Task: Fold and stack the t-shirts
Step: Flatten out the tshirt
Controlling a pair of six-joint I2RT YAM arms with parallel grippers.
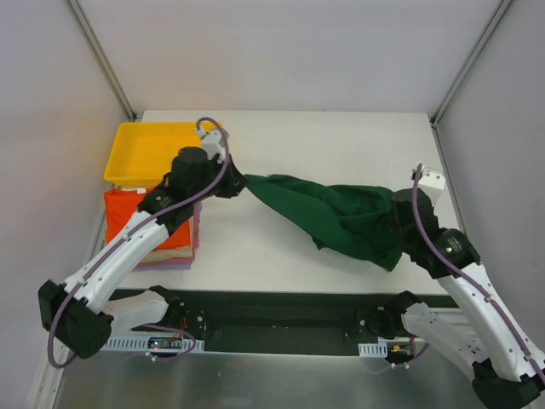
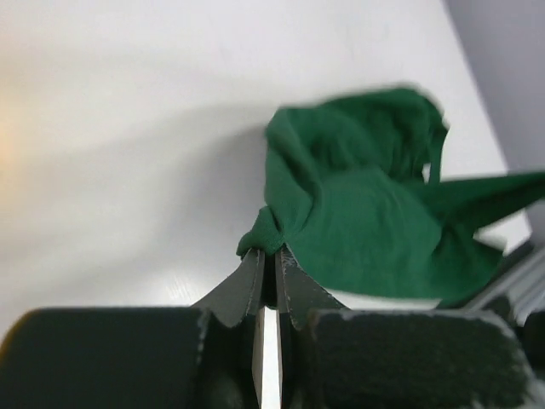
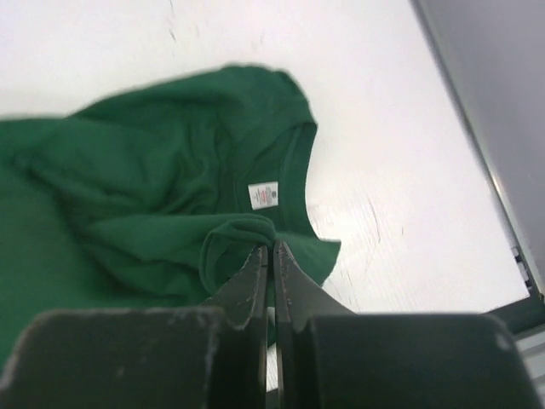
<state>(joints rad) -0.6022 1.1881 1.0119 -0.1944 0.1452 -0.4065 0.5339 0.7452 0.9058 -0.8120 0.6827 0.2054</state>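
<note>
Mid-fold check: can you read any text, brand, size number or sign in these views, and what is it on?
White neck label, inside the collar of the dark green t-shirt: it carries print and a small reddish mark, but both are too small and blurred to read.
Nothing else: no other word, number or sign can be read in any of the three views.

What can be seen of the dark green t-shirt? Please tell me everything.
The dark green t-shirt is plain soft cloth, unfolded and bunched, stretched over the white table between both arms. The left gripper is shut on one edge, the right gripper on a fold near the collar, where a small white label shows inside the neck. Its bulk lies nearer the right arm.
</note>
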